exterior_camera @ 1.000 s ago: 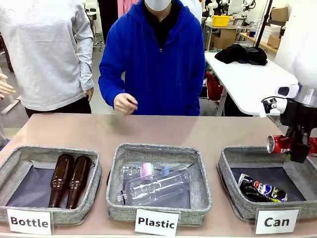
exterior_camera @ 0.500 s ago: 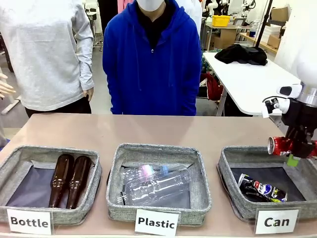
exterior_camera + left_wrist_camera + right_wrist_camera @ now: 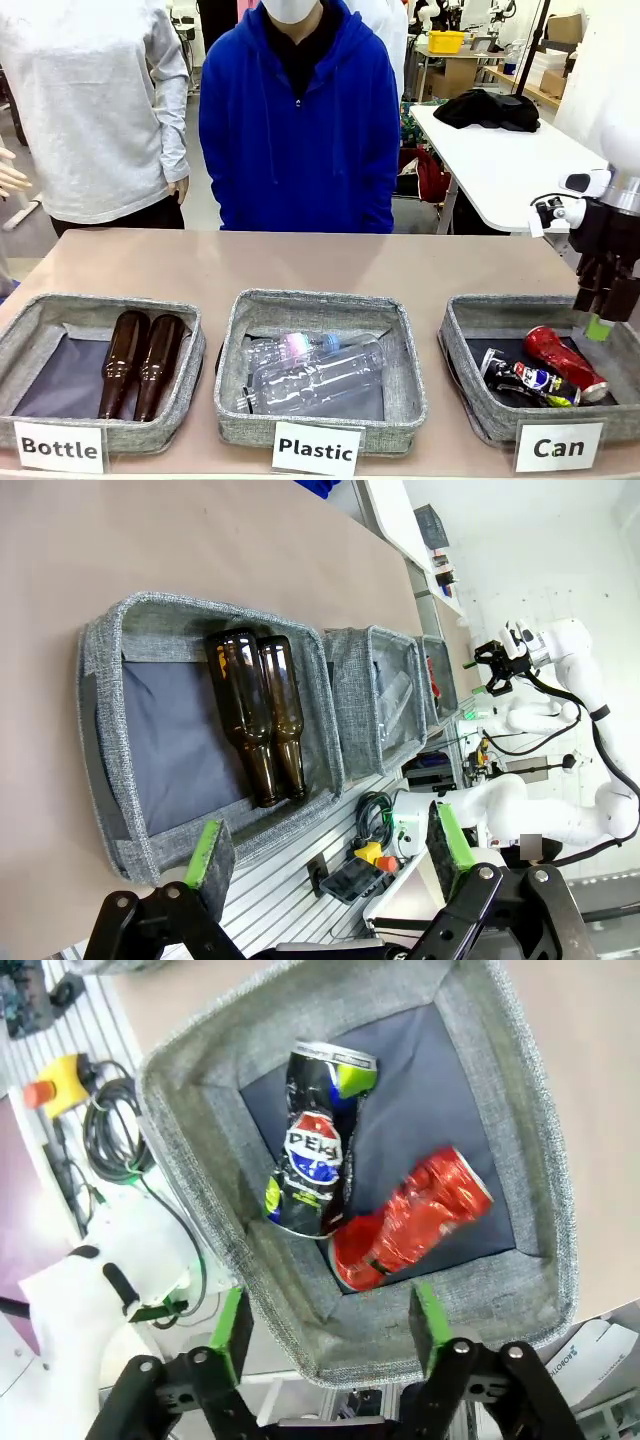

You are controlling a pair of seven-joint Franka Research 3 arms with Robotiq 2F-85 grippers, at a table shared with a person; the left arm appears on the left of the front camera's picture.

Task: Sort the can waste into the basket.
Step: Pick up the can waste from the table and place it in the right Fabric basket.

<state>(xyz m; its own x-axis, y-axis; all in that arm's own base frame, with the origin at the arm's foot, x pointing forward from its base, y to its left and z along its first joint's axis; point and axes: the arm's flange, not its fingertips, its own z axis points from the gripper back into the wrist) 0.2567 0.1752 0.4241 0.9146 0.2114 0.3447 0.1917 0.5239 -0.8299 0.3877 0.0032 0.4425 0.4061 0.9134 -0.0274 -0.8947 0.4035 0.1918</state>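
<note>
The crushed red can (image 3: 566, 362) (image 3: 408, 1223) lies inside the grey "Can" basket (image 3: 470, 350) (image 3: 540, 1150) at the table's right, resting against the black can (image 3: 522, 379) (image 3: 315, 1155) with green-yellow marks. My right gripper (image 3: 598, 318) (image 3: 328, 1332) hangs open just above the basket's far right side, nothing between its green pads. In the left wrist view my left gripper (image 3: 330, 848) stands open over the near edge of the "Bottle" basket (image 3: 110, 740), holding nothing.
The "Bottle" basket (image 3: 30, 330) at left holds two brown glass bottles (image 3: 140, 362). The "Plastic" basket (image 3: 405, 380) in the middle holds clear plastic bottles (image 3: 315, 368). A person in a blue hoodie (image 3: 300, 120) stands at the far side, another in grey (image 3: 90, 110) beside.
My right gripper opened and let go of the red can, which dropped into the "Can" basket beside the black can. The person's hand drew back from the table.
</note>
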